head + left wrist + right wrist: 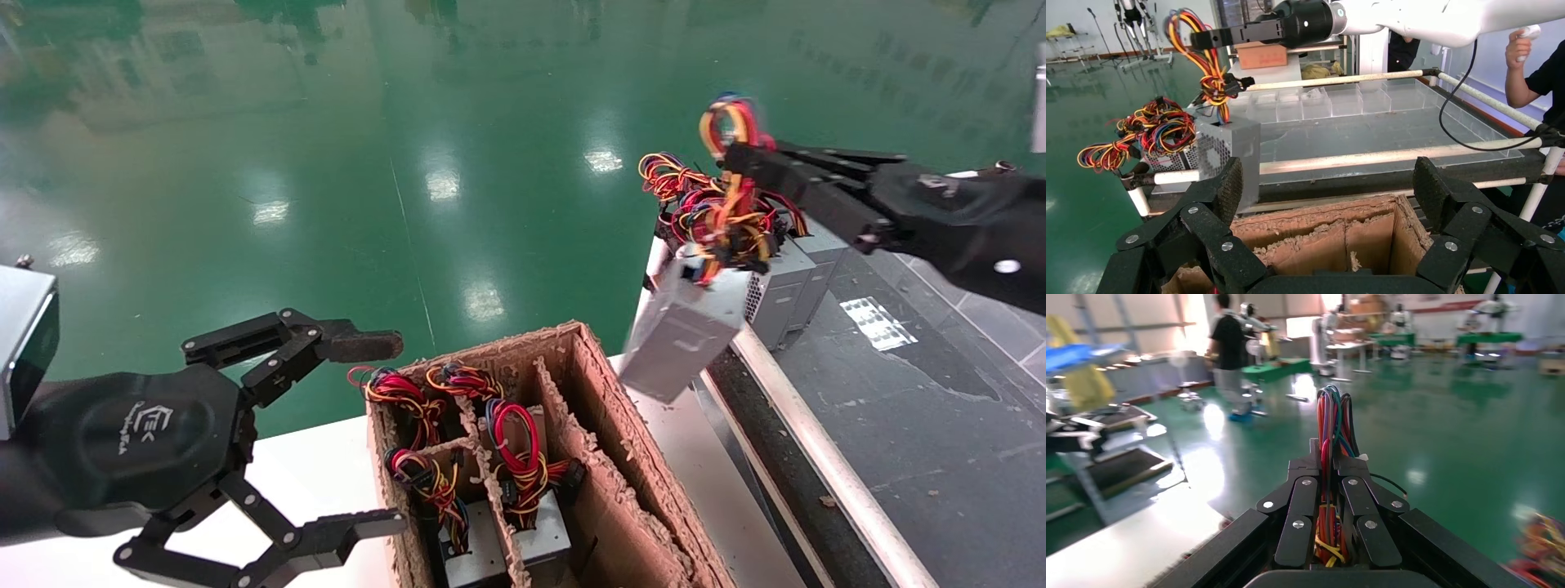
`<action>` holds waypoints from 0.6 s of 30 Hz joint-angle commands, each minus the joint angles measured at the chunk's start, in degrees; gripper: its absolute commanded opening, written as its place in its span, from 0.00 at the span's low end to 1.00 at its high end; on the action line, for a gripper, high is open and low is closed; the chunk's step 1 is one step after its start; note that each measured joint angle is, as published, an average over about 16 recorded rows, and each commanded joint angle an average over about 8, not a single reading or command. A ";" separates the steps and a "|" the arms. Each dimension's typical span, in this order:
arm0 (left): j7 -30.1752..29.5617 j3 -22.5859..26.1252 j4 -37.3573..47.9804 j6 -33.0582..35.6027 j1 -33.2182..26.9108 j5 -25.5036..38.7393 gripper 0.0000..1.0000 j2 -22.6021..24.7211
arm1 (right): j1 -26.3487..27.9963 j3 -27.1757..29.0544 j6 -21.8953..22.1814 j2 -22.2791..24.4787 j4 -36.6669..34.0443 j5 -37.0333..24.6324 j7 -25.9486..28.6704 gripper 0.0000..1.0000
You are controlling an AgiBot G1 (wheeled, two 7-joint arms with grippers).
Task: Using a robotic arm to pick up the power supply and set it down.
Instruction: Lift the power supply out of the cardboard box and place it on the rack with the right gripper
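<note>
Over the green floor [327,163], my right claw [739,155] grips the supply's [682,331] wires [723,212], lifted; left claw [372,433] open by the box [605,457].

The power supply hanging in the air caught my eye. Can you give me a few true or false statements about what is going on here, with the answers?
1. The right gripper holds the power supply by its wire bundle. True.
2. The grey box of that power supply rests on the white table. False: it hangs tilted in the air, above the edge of the black conveyor.
3. The left gripper is open and holds nothing. True.
4. The cardboard box is empty. False: several power supplies with coloured wires sit in its compartments.
5. Other power supplies stand on the conveyor behind the hanging one. True.
</note>
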 commanded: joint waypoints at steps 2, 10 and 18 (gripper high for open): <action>0.00 0.01 0.00 0.00 0.00 0.00 1.00 0.00 | 1.16 0.14 -0.26 1.75 -3.30 -0.66 -1.10 0.00; 0.01 0.02 0.00 -0.01 0.00 -0.01 1.00 -0.01 | 4.35 0.02 -1.75 5.51 -10.72 -1.96 -3.66 0.00; 0.02 0.03 0.00 -0.01 -0.01 -0.02 1.00 -0.01 | 6.50 -0.76 -1.54 7.97 -16.64 -3.87 -7.30 0.00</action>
